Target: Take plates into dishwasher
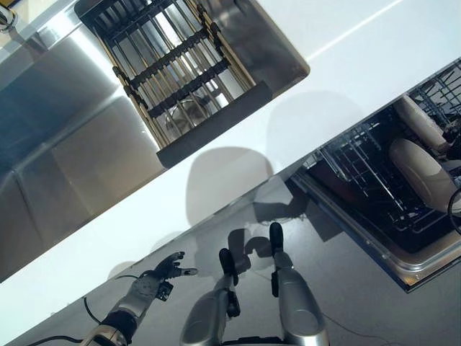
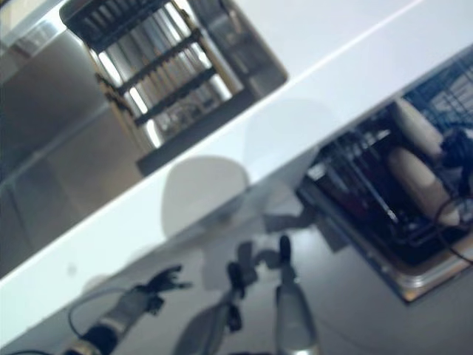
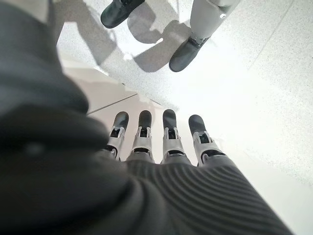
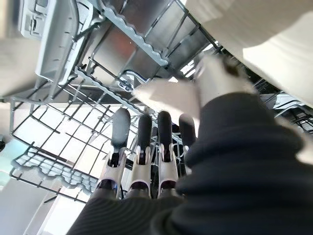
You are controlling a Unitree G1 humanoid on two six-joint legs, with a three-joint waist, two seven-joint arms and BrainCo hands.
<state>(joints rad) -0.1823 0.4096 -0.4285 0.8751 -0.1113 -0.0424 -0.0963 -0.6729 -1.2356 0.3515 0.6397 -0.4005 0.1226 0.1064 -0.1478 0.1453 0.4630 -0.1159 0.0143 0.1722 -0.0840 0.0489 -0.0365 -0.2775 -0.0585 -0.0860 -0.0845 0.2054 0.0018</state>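
Two cream plates (image 1: 425, 176) stand on edge in the lower rack (image 1: 360, 169) of the open dishwasher at the right. My right hand (image 2: 454, 144) is down in that rack beside the plates. In the right wrist view its fingers (image 4: 142, 142) are straight over the wire rack (image 4: 73, 127) and hold nothing. A cream plate (image 4: 274, 44) shows close beside the thumb. My left hand (image 1: 155, 277) hangs low at the left, below the counter's front edge. It is open and empty, with its fingers (image 3: 168, 134) straight over the floor.
A white counter (image 1: 302, 115) runs across the view. A steel sink (image 1: 65, 144) is set into it at the left, with a dark dish rack (image 1: 173, 72) over it. The dishwasher's steel rim (image 1: 403, 270) juts out at the lower right.
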